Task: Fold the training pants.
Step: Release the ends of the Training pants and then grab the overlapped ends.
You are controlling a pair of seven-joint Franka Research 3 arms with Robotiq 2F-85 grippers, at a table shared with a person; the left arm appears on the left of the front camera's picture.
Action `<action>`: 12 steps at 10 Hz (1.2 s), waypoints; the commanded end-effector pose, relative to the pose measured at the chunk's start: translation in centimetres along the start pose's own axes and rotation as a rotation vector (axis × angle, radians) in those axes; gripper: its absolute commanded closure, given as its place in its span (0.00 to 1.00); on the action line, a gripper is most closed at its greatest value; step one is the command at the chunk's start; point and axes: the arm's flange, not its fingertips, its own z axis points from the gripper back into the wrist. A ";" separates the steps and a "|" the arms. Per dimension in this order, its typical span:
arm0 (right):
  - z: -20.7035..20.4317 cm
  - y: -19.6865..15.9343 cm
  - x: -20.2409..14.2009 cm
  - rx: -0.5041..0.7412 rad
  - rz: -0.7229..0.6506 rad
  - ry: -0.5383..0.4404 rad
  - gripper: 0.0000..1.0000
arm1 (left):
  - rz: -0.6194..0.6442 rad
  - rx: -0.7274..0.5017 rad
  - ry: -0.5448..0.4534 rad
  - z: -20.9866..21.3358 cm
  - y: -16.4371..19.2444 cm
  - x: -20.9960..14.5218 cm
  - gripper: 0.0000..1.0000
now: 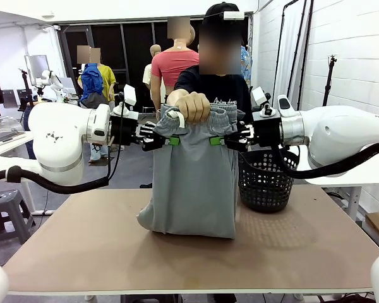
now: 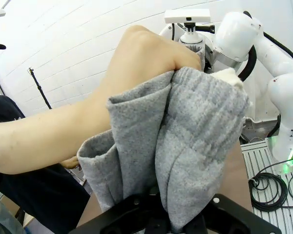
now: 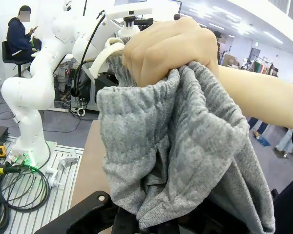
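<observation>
While the left gripper (image 1: 167, 140), at centre left, pinches the left edge of the pants (image 1: 192, 183) just below the waistband, a person's hand (image 1: 192, 107) at upper centre is closed in a fist around the gathered waistband. The pants hang at centre frame, their lower end bunched on the table (image 1: 82, 252). At centre right, the right gripper (image 1: 218, 140) seems clamped on the right edge, though cloth hides its fingertips in the wrist view. A basket (image 1: 265, 186) stands just right of the pants.

Brown table (image 1: 303, 252): training pants (image 1: 196, 189) lower end bunched mid-table (upper part held aloft); black mesh basket (image 1: 265, 186) just beside.
</observation>
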 end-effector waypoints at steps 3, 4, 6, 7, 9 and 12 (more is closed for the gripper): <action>-0.1 0.2 0.1 0.002 0.007 0.001 1.00 | 0.006 0.009 0.002 0.0 0.0 0.3 1.00; -0.1 0.2 0.1 0.002 0.007 0.001 1.00 | 0.006 0.009 0.002 0.0 0.0 0.3 1.00; -0.1 0.2 0.1 0.002 0.007 0.001 1.00 | 0.006 0.009 0.002 0.0 0.0 0.3 1.00; -0.1 0.2 0.1 0.002 0.007 0.001 1.00 | 0.006 0.009 0.002 0.0 0.0 0.3 1.00; -0.1 0.2 0.1 0.002 0.007 0.001 1.00 | 0.006 0.009 0.002 0.0 0.0 0.3 1.00; -0.1 0.2 0.1 0.002 0.007 0.001 1.00 | 0.006 0.009 0.002 0.0 0.0 0.3 1.00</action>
